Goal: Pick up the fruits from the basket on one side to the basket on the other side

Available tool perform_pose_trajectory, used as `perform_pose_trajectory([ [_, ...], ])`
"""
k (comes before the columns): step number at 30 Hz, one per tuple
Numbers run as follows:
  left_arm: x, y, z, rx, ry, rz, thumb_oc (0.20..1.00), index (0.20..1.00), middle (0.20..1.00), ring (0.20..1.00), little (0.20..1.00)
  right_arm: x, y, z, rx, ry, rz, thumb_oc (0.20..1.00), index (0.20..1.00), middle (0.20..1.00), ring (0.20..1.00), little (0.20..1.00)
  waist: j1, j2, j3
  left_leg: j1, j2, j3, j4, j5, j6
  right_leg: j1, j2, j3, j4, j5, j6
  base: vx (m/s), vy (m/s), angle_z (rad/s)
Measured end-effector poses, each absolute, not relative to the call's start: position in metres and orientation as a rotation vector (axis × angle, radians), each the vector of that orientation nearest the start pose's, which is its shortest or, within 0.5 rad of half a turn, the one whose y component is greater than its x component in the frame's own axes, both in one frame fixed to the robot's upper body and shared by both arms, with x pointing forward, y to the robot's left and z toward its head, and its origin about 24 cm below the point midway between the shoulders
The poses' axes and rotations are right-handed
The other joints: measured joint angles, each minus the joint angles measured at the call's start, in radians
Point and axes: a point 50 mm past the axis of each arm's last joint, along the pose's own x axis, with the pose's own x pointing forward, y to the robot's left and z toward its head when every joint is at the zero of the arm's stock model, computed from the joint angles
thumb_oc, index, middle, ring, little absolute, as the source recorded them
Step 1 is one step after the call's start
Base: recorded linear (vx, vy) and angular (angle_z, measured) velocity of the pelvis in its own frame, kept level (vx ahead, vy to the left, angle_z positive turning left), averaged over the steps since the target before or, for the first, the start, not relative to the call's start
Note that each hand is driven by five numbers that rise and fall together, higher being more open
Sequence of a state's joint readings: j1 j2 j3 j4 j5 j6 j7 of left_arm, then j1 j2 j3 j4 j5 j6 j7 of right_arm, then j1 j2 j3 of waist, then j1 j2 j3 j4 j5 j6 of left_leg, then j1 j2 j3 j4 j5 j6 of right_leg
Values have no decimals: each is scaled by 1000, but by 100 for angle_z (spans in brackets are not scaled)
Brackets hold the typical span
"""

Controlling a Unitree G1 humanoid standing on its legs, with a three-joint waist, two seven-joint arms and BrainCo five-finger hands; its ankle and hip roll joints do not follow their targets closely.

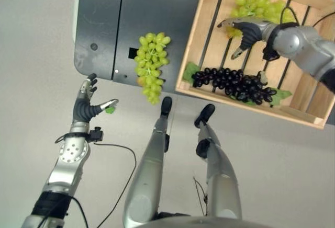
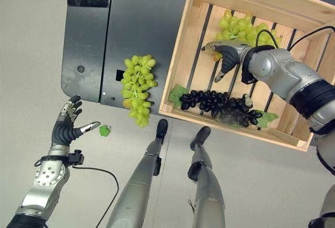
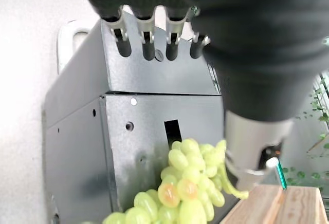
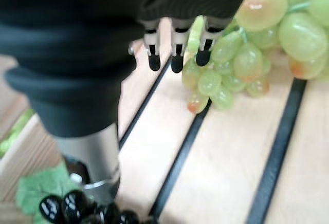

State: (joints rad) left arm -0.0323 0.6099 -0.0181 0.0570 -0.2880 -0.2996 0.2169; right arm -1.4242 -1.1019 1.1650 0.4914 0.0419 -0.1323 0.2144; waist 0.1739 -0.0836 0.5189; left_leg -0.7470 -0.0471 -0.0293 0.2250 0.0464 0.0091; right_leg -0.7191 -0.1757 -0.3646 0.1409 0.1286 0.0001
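Right robot hand (image 2: pixel 226 54) hangs inside the slatted pale-wood crate (image 2: pixel 180 55) at two o'clock in the head views, its black and silver fingers loosely spread and holding nothing. In its wrist view the dark fingertips (image 4: pixel 178 62) sit just beside the crate's bunch of green grapes (image 4: pixel 247 49), smooth round berries with a few blushed orange; whether they touch the fruit cannot be told. That bunch (image 2: pixel 238 29) lies at the far end of the crate floor, partly covered by the hand and wrist. Along the near wall of the crate lies a long bunch of glossy black grapes (image 2: pixel 220 102) with flat green leaves (image 2: pixel 177 93) at both ends; the thumb points toward it but stays apart.

At twelve o'clock, a second bunch of green grapes (image 1: pixel 151 66) rests on the near edge of a dark grey sheet-metal box (image 1: pixel 131 19) with small round holes and a rectangular slot, its lower berries hanging over the edge. The box's far end is cut off by the frame.

At eight o'clock, the left robot hand (image 1: pixel 88 105) is held over the pale floor (image 1: pixel 31 55), fingers straight and thumb out, empty, well apart from the box's grapes. A small green scrap (image 2: pixel 104 130) lies just beside its thumb tip; what it is is hard to make out.
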Motion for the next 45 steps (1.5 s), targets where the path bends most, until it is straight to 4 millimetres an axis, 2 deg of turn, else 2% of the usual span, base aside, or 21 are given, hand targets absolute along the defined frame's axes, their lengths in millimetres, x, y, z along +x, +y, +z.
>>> perform_pose_trajectory([
  [5, 255, 262, 105, 292, -302, 169, 1000, 1000, 1000, 1000, 1000, 367, -205, 287, -1596, -225, 401, 1000, 1000, 1000, 1000, 1000, 2, -14, 0, 3, 0, -4, 4, 0, 0, 10, 1, -1, -2, 0, 0, -11, -13, 4],
  [11, 251, 267, 105, 321, -289, 170, 1000, 1000, 1000, 1000, 1000, 353, -204, 276, -1630, -206, 484, 1000, 1000, 1000, 1000, 1000, -5, -34, 3, 23, 1, -6, 5, 0, 0, 36, 2, -2, -8, 2, 2, 0, 0, 0],
  [19, 245, 274, 113, 342, -313, 185, 1000, 1000, 1000, 1000, 1000, 339, -207, 278, -1583, -205, 528, 1000, 1000, 1000, 1000, 1000, -22, -70, 3, 30, 10, -3, 5, 0, 0, 54, 17, -2, -38, 17, 5, -2, -8, -1],
  [22, 244, 274, 112, 343, -309, 183, 1000, 1000, 1000, 1000, 1000, 333, -212, 276, -1569, -180, 550, 1000, 1000, 1000, 1000, 1000, -24, -71, 4, 29, 11, -4, 5, 0, 0, 55, 19, -2, -39, 17, 5, 0, 0, 0],
  [29, 244, 274, 112, 347, -304, 172, 1000, 1000, 1000, 1000, 1000, 329, -221, 245, -1535, -79, 617, 1000, 1000, 1000, 1000, 1000, -24, -71, 4, 34, 11, -4, 5, 0, 0, 61, 19, -2, -42, 17, 5, 0, 0, 0],
  [33, 244, 274, 111, 347, -303, 171, 1000, 1000, 1000, 1000, 1000, 328, -223, 239, -1518, -66, 627, 1000, 1000, 1000, 1000, 1000, -26, -71, 4, 34, 12, -3, 5, 0, 0, 61, 20, -2, -43, 17, 5, 0, 0, 0],
  [45, 244, 274, 111, 346, -301, 178, 1000, 1000, 1000, 1000, 1000, 326, -210, 222, -1434, -106, 671, 1000, 1000, 1000, 1000, 1000, -50, -74, 5, 34, 16, -1, 3, -2, -3, 62, 26, 1, -51, 19, 3, 0, 0, 0],
])
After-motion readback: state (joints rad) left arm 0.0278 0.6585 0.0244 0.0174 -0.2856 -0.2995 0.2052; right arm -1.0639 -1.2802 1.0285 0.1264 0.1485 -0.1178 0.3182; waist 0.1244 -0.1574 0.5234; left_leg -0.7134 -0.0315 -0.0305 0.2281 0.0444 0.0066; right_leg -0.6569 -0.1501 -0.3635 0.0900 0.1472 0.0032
